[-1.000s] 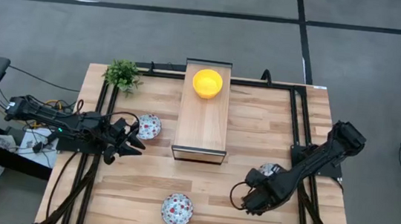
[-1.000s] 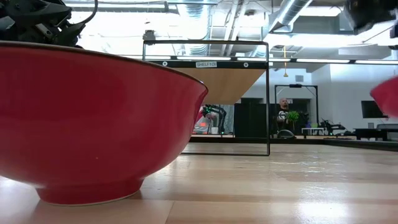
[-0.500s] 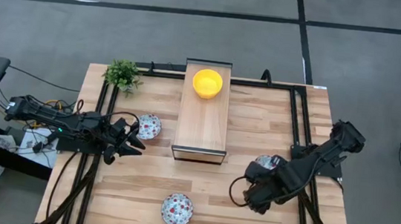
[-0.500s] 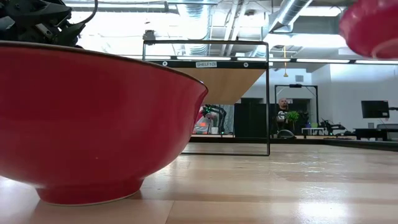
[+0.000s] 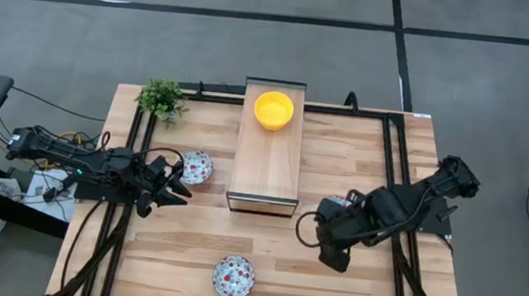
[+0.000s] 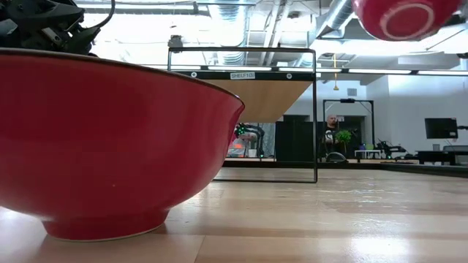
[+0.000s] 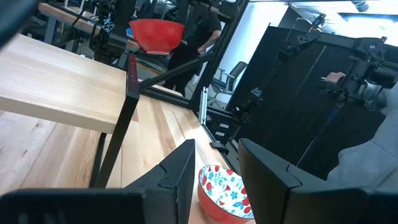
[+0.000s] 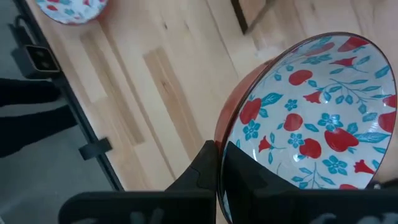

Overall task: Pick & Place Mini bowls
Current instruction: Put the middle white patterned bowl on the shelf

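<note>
Three mini bowls, white with red-and-blue flowers inside and red outside, are in view, plus one yellow mini bowl point(image 5: 273, 110). The yellow one sits on the far end of a wooden shelf point(image 5: 266, 163). One floral bowl point(image 5: 196, 167) rests on the table just past my open left gripper point(image 5: 174, 180), whose fingers point(image 7: 180, 177) stand short of it point(image 7: 224, 191). Another floral bowl point(image 5: 233, 276) sits by the near edge, filling the low view point(image 6: 110, 146). My right gripper point(image 5: 336, 217) is shut on the third point(image 8: 311, 118), high over the table point(image 6: 406, 16). My right gripper pinches the floral bowl's rim point(image 8: 221, 146), one finger inside the bowl and one on its red outer wall. The fingers come from above, pointing steeply down. The bowl is lifted clear of the table and tilted, with its red foot showing from below point(image 6: 401, 17).
The shelf has a black metal frame and stands mid-table toward the far edge. A small green potted plant point(image 5: 161, 98) stands at the far left corner. Black rails run along both sides of the tabletop. Bare wood lies between the shelf and the near bowl.
My right gripper has risen steeply with the floral bowl and drifted toward the table's left, nearer the shelf's near end, turning as it went. The bowl has gone from just above the table to high over it.
</note>
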